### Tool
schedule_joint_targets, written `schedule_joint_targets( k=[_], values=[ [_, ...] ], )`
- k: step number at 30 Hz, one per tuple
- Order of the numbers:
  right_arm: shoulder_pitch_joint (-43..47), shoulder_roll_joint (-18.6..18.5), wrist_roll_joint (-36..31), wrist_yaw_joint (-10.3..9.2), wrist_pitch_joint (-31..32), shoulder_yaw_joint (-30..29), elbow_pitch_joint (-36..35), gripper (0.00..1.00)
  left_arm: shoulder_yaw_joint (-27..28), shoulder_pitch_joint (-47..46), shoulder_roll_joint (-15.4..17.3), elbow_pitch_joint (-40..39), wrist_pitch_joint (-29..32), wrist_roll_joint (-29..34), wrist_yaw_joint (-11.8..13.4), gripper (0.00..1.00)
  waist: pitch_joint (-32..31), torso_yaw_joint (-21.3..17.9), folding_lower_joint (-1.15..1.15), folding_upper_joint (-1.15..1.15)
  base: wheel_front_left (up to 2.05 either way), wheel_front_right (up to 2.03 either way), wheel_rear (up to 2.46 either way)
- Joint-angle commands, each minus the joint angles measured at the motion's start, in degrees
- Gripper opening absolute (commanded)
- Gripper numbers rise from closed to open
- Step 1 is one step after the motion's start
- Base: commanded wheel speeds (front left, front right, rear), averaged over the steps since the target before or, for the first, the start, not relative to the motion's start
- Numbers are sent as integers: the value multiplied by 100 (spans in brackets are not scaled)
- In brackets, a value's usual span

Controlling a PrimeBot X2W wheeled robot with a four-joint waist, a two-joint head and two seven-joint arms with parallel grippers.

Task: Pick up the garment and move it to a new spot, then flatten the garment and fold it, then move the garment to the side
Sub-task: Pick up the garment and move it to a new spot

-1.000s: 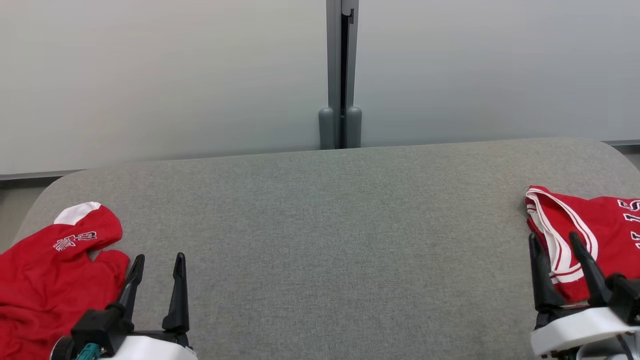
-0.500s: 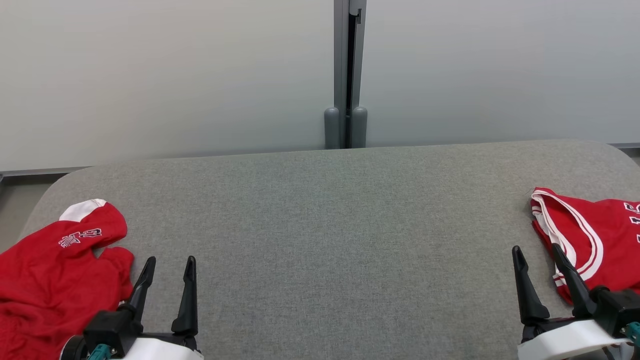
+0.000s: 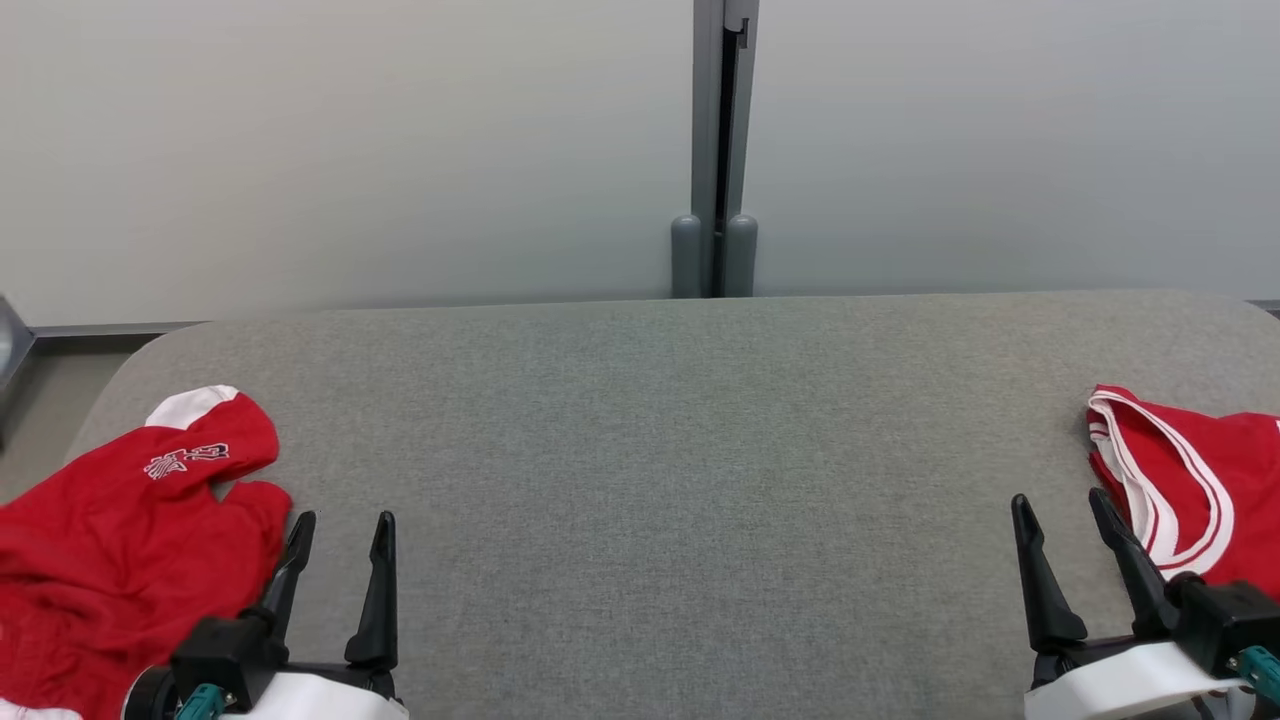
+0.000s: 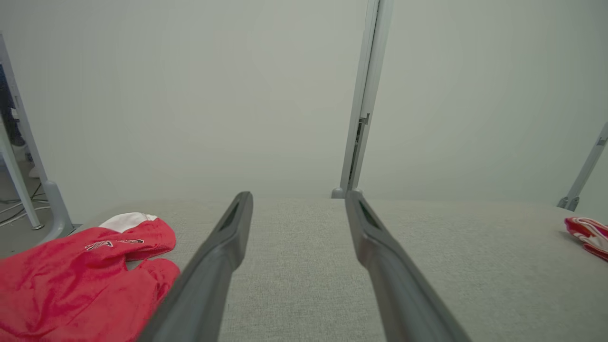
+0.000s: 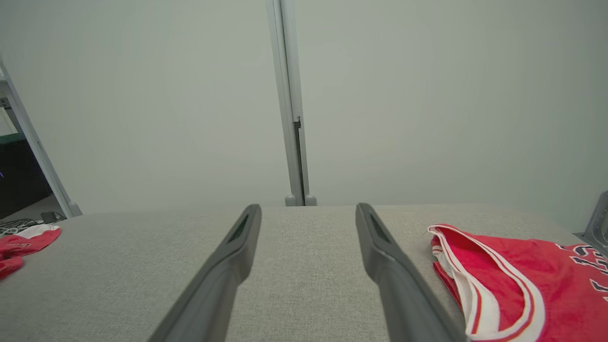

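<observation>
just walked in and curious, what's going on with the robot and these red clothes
Nothing is being handled right now. Both the left pincer and the right pincer are open and empty over the grey table. A crumpled red garment lies beside the left one, a red jersey with white trim beside the right.

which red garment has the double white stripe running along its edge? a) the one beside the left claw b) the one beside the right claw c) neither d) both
B: the striped garment beside the right claw has white bands curving along its opening, while the crumpled garment beside the left claw has a white patch and a small white logo.
</observation>
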Motion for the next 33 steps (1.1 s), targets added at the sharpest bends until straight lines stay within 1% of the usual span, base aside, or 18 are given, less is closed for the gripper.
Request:
schedule_joint_targets(
  k=[1,6,11,17,21,26,33],
  values=[
    [41,-7,-10,2,-38,-12,11,100,26,-110,22,11,-26,69,-11,100,11,124,0,0,0,0,0],
    [80,55,16,2,-35,27,-38,100,99,-120,55,55,-26,124,-18,100,45,584,0,0,0,0,0],
    [63,93,22,2,-33,152,-41,100,241,-89,78,78,-26,136,36,100,40,1074,0,0,0,0,0],
    [46,141,40,2,-34,193,-42,100,259,-82,86,83,-25,186,41,100,36,1677,0,0,0,0,0],
    [44,187,18,2,-34,217,-61,100,294,-58,115,86,-26,177,48,100,44,1980,0,0,0,0,0],
    [25,208,-12,2,-34,224,-57,100,304,-34,123,98,-26,144,47,100,43,2199,0,0,0,0,0],
    [0,218,-24,2,-34,259,-61,100,323,-31,144,135,-26,121,83,100,45,2239,0,0,0,0,0]
  ],
)
